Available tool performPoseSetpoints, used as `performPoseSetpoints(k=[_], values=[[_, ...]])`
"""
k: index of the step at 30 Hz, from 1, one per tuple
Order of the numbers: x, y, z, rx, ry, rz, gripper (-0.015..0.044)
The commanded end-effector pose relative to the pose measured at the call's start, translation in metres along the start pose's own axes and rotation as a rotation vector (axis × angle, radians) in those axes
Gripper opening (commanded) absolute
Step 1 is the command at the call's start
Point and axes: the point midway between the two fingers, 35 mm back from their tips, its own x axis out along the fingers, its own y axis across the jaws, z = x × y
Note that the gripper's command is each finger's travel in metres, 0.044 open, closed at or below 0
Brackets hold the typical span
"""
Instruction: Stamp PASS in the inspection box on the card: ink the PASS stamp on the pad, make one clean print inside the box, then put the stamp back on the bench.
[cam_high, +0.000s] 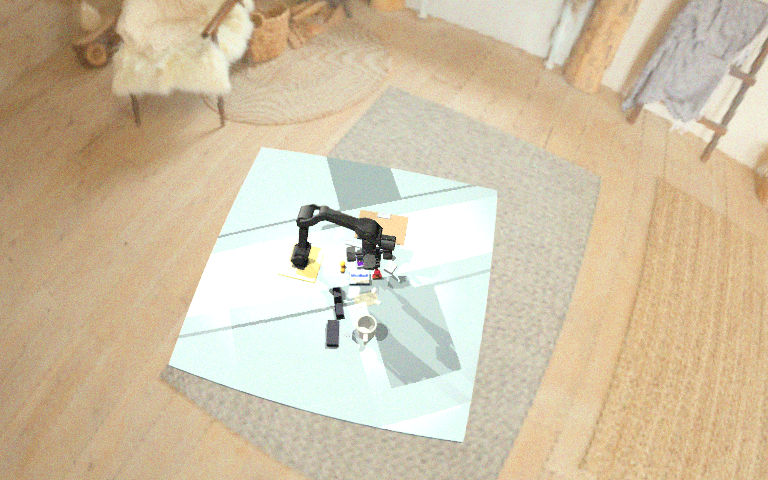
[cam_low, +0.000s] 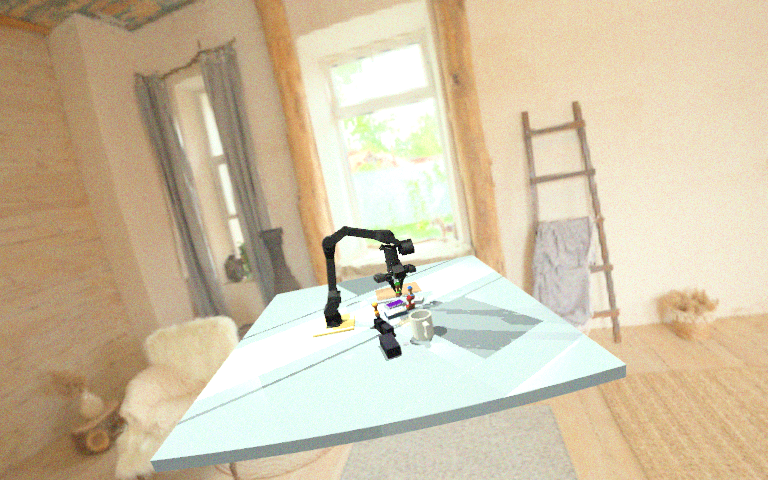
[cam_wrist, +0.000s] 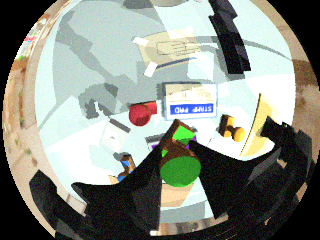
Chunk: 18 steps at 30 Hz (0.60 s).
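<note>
My gripper is shut on the green stamp, above the bench near the purple ink pad. The stamp partly hides the pad in the wrist view. The open lid marked STAMP PAD lies beside it. A brown board lies behind the gripper, mostly hidden in the wrist view. A tan sheet with white corner pieces and a printed rectangle lies beyond the lid. I cannot tell which sheet bears the inspection box, nor read the stamp's word.
A red stamp, a blue stamp and a yellow stamp stand around the pad. A small white item lies near red. A mug and black blocks stand farther off.
</note>
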Motion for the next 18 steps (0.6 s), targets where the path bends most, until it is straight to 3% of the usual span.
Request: performPoseSetpoints(k=[1, 18], values=[[-0.001, 0.000, 0.015, 0.117, -0.002, 0.000, 0.0000], [-0.001, -0.013, 0.092, 0.706, -0.009, 0.001, 0.0000]])
